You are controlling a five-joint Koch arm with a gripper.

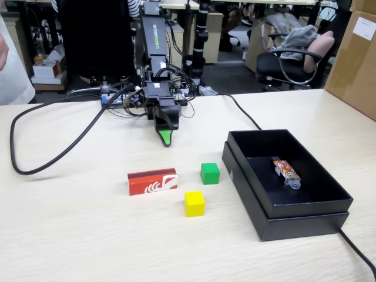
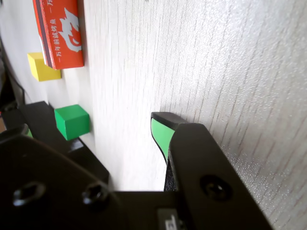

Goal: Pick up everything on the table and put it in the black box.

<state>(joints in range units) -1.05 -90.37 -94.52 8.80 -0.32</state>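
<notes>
The wide light beige wood-grain bench (image 1: 70, 235) carries everything; on it, at the right of the fixed view, sits the shallow matte black cardboard box (image 1: 294, 226) with a stepped outer rim, holding only a small orange-patterned candy wrapper (image 1: 286, 171) with clear ends; the black arm (image 1: 154, 53) stands folded at the far edge, its claw (image 1: 167, 139) resting tip-down near the bench surface, holding nothing; its jaws are parted, since two green tips show apart in the wrist view. The task's things lie between arm and box, all outside it: the long red-orange rectangular packet (image 1: 153, 181) with a white swoosh mark, then the small green cube (image 1: 210, 173) just beside the box wall, then the small yellow cube (image 1: 194, 203) nearest the camera. Nothing is yet grasped, so the step in hand is probably a first reach; the green cube looks the easiest start, though its closeness to the box wall calls for a descent from above with jaws straddling its free sides. In the wrist view the second jaw shows at the left, the packet (image 2: 60, 33) is cut by the frame edge, and the yellow cube (image 2: 41, 67) is partly covered.
</notes>
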